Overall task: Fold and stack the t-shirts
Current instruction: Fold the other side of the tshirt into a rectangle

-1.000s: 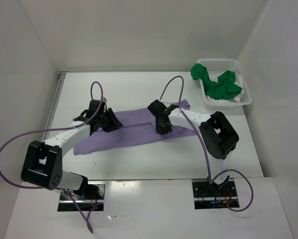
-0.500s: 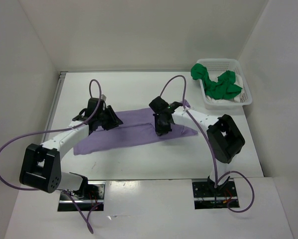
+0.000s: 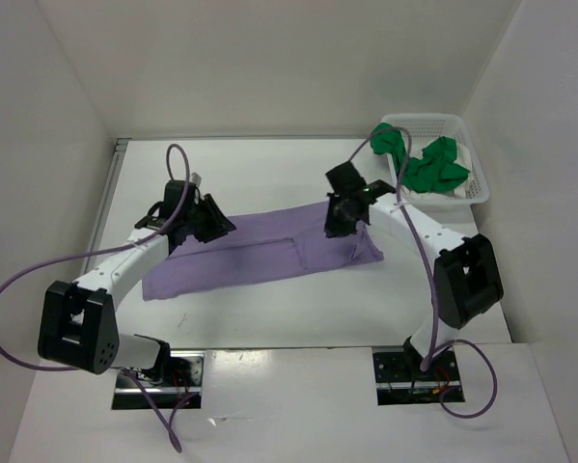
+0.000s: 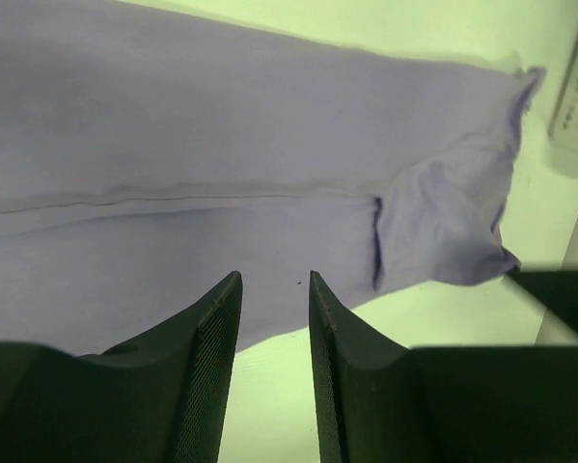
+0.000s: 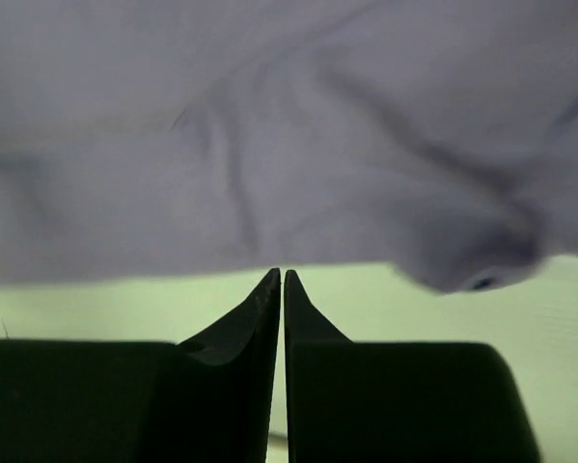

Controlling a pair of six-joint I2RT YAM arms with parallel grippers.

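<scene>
T-shirts: judged barely begun as a stack, none yet fully folded.

Pale lavender-purple soft cloth shirt (image 3: pixel 250 256): lay on the smooth white worktop (image 3: pixel 269 174) between the two arms as a long slanting band. Looked already doubled lengthwise, with a seam line running along it and a shorter flap lying over its right part. Yet to come, on this reading: the cross-folds that would turn the band into a compact packet.

Bright green crumpled cloth shirt (image 3: pixel 431 169): sat bunched in the white plastic mesh basket (image 3: pixel 433 120) at the far right corner, one lump spilling over the left rim. Not yet spread or folded. Could not make out for certain any further shirt beneath it.

Left end effector (image 3: pixel 221 225): stood at the band's far edge toward its left end, dark ribbed fingers (image 4: pixel 211 318) parted by a narrow gap, nothing between them.

Right end effector (image 3: pixel 339 224): stood over the band's right end, fingers (image 5: pixel 264 299) pressed together to a hairline. No cloth seen pinched, though the tips sat right at the hem line in the wrist view.

Lavender cloth: thin, matte and limp — soft shallow wrinkles, a puckered corner at the right end. Likely to slide and sag when lifted. Basket: rigid open lattice.
</scene>
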